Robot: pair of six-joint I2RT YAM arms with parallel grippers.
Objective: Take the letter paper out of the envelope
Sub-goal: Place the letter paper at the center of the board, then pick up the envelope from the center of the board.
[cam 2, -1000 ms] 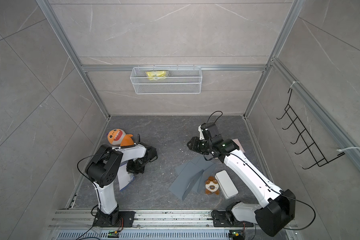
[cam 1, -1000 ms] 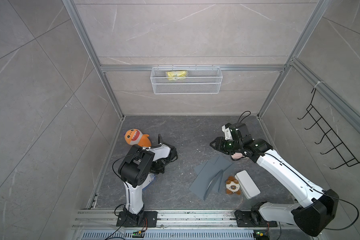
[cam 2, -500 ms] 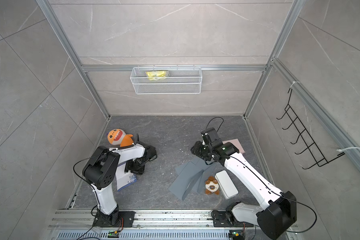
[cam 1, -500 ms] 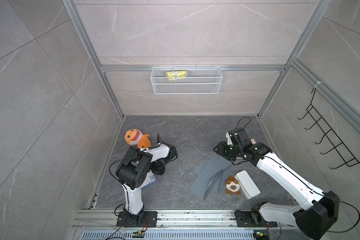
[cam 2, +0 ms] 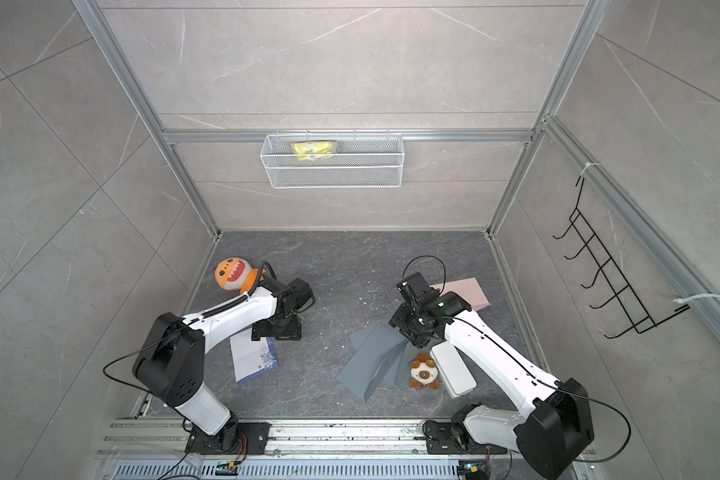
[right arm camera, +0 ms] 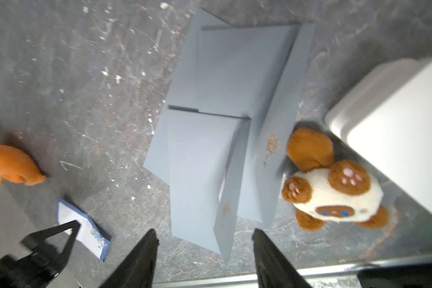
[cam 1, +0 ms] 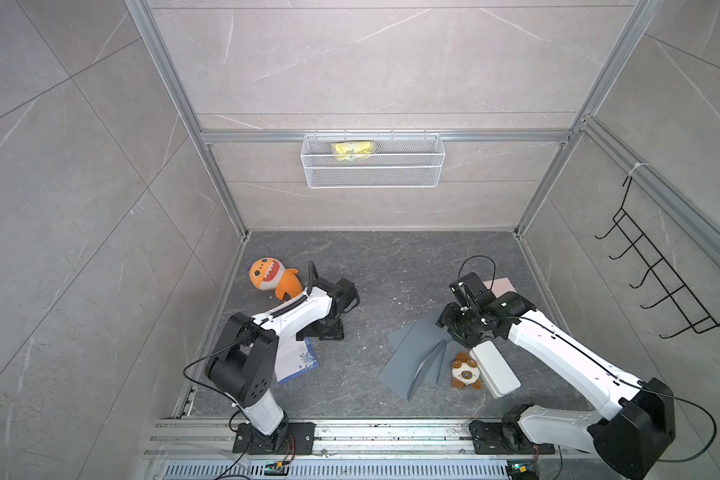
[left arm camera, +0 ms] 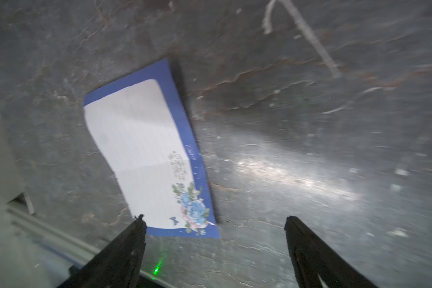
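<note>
Snags are our main worry now. The letter paper [left arm camera: 140, 149] lies flat on the floor [left arm camera: 309, 149], well apart from the grey envelope [right arm camera: 222, 74], but a white edge shows inside the envelope, so we judge the removal itself not yet done. We cannot tell whether those grey panels are one envelope or several.

Our left gripper [left arm camera: 214, 219] hangs over the sheet's flowered corner, jaws spread wide with nothing between them. One fingertip [left arm camera: 132, 237] sits right at the paper's edge in the wrist view, and a low sideways sweep could hook that corner and drag or crease the sheet. Our right gripper [right arm camera: 204, 233] is likewise apart and empty, poised above the envelope's raised flap. Dropping there could crush the flap or shove the envelope into the panda toy [right arm camera: 334, 194] just beside it, with the white box [right arm camera: 397, 124] just beyond.

Room is tight on the outer sides. The paper sits near the left wall [cam 1: 163, 270] and the front rail [cam 1: 350, 432], partly under the left arm [cam 1: 292, 316] in both top views. The orange shark toy [cam 1: 273, 278] lies just past that arm, and a pink sheet [cam 2: 462, 291] lies behind the right gripper. Open floor lies in the middle, between paper and envelope, so we judge lifting straight up and drawing inward the safest.
</note>
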